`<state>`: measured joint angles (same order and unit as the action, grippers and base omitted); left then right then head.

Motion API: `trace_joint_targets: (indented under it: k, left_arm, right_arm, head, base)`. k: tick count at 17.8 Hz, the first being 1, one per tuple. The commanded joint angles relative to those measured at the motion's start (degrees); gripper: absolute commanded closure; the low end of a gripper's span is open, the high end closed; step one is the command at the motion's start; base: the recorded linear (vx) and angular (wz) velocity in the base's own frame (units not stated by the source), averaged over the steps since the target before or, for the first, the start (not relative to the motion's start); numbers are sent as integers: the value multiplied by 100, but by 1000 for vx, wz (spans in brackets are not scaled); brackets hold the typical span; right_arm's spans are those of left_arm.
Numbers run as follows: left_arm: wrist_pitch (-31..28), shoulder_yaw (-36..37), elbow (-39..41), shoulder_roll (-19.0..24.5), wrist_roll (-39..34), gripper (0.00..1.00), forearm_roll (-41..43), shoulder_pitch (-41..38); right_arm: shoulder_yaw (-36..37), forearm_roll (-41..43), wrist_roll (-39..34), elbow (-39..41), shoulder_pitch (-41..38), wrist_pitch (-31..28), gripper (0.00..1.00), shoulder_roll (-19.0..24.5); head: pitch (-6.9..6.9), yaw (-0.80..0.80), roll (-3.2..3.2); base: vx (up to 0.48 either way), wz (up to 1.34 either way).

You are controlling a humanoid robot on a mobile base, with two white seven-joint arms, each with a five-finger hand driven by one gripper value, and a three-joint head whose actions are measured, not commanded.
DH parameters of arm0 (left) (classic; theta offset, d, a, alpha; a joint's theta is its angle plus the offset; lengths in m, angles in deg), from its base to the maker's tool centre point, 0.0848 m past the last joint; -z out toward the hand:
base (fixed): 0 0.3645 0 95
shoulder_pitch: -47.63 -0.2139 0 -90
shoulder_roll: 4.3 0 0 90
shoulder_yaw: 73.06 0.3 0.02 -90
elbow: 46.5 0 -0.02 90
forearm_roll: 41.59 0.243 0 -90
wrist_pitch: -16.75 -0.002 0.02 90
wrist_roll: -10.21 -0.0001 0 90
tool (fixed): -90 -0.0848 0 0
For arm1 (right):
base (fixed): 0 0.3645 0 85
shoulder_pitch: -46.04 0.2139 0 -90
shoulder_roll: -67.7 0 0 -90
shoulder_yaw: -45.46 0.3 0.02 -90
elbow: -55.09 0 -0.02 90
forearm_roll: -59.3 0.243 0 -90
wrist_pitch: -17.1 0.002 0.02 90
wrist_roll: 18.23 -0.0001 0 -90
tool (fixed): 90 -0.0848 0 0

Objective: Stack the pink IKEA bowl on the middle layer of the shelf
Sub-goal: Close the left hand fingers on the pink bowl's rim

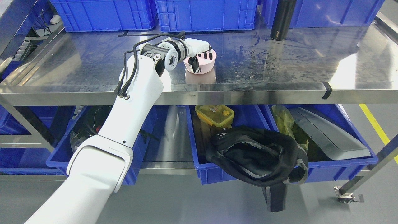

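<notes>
A pink bowl [205,64] stands upright on the steel shelf surface [279,65], a little left of the middle. My left hand [201,57] reaches in from the lower left and grips the bowl's near-left rim. Its black fingers sit inside the bowl and the thumb presses on the outer wall. The bowl's bottom rests on the steel, with its reflection below it. The right arm does not show.
Blue crates [202,14] line the back of the shelf, and a black bottle [282,20] stands at the back right. Below, blue bins [311,168] hold a yellow lunch box [214,114], a black bag [258,152] and a grey panel [326,130].
</notes>
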<state>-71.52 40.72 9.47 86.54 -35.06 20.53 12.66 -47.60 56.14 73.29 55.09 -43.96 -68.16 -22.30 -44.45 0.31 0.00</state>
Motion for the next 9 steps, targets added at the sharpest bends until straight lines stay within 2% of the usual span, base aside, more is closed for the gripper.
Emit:
trace_joint_targets:
  k: [1,9]
  left_arm:
    - [20,-5,-534,16,-8,50,37,70]
    - [55,48,-1307,16,-122,50,46,430]
  right_arm:
    - [-1,0,-2,100,-132,1,0,-100]
    - [-1,0,-2,100,-132,1,0,-100]
  head:
    - [0,0,0]
    - [0,0,0]
  base:
    - [0,0]
    - [0,0]
